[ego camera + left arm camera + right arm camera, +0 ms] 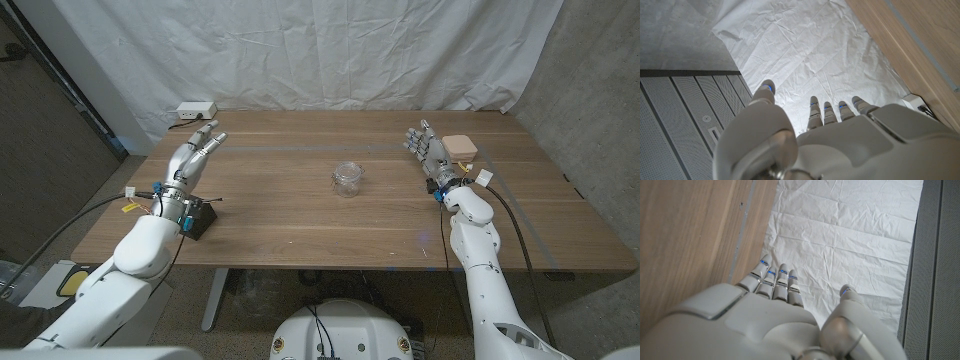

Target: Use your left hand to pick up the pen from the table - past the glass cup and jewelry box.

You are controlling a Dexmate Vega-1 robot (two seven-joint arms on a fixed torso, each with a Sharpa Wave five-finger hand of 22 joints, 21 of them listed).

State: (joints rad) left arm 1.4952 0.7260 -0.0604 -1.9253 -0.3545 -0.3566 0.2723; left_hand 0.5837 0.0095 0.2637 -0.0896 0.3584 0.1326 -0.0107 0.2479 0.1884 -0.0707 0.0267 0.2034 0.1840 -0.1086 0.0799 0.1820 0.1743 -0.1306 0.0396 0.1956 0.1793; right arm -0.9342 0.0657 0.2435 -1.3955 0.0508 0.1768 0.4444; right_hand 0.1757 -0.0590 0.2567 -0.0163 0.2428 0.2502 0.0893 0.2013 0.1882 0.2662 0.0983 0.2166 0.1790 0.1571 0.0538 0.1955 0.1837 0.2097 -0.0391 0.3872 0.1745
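Wooden table (300, 215), white sheet behind.

Head view: left hand (195, 155) and right hand (428, 150) have their fingers extended and hold nothing. Jewelry box (461, 147) is just to the right of the right hand; glass cup (347, 179) is mid-table. Pen is not discernible, so its place and long axis cannot be told. Judged light, stiff and slippery; pinch mid-barrel.

Wrist views: both hands are spread and empty.

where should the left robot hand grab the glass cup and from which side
Likely wrap its side wall, coming from the robot's left. The glass cup stands upright mid-table with bare wood around it, and the open left robot hand is on that side.
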